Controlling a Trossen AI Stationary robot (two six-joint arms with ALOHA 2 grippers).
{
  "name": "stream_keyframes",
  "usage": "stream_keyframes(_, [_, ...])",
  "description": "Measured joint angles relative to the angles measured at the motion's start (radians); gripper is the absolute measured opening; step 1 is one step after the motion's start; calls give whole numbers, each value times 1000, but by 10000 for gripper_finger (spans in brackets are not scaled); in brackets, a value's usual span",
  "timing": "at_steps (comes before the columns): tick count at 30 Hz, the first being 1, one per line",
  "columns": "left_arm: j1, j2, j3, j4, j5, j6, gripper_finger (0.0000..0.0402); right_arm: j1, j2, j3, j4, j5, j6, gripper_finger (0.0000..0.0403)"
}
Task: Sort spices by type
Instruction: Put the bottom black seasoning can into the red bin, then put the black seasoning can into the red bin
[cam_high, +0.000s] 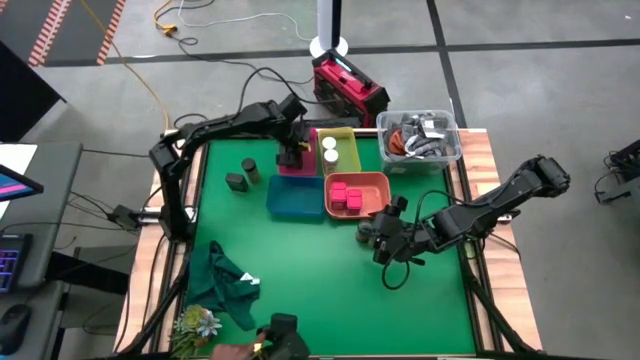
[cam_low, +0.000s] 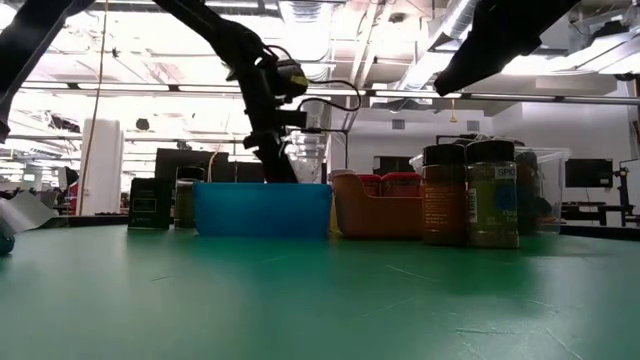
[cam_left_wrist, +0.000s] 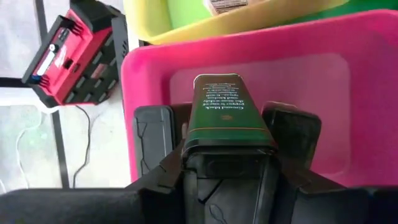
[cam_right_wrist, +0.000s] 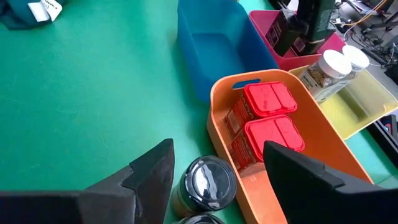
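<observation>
Dark tin (cam_left_wrist: 225, 109) pinched by left pincer (cam_left_wrist: 227, 140) over pink tray (cam_left_wrist: 348, 93); right pincer (cam_right_wrist: 217, 171) spread

Matte black arms (cam_high: 215, 128), blocky fingers (cam_left_wrist: 152, 134)

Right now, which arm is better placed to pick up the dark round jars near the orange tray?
The right. Its open gripper hovers just above the jars, while the left gripper holds a tin over the pink tray.
</observation>
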Motion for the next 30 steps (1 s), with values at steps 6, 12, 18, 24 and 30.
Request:
stream_keyframes(6, [1, 2, 0, -2, -3, 2, 128, 0, 0, 0, 0, 0, -11, 273])
stream_keyframes(12, [2, 7, 0, -15, -1, 3, 128, 0, 0, 0, 6, 0, -10, 273])
stream_keyframes(18, [1, 34, 1, -21, -10, -5, 135, 7, 0, 0, 17, 0, -10, 273])
stream_keyframes(24, [1, 34, 0, -19, -14, -11, 179, 12, 0, 0, 16, 0, -12, 273])
stream_keyframes(30, [1, 34, 0, -27, -26, -17, 210, 4, 0, 0, 16, 0, -35, 273])
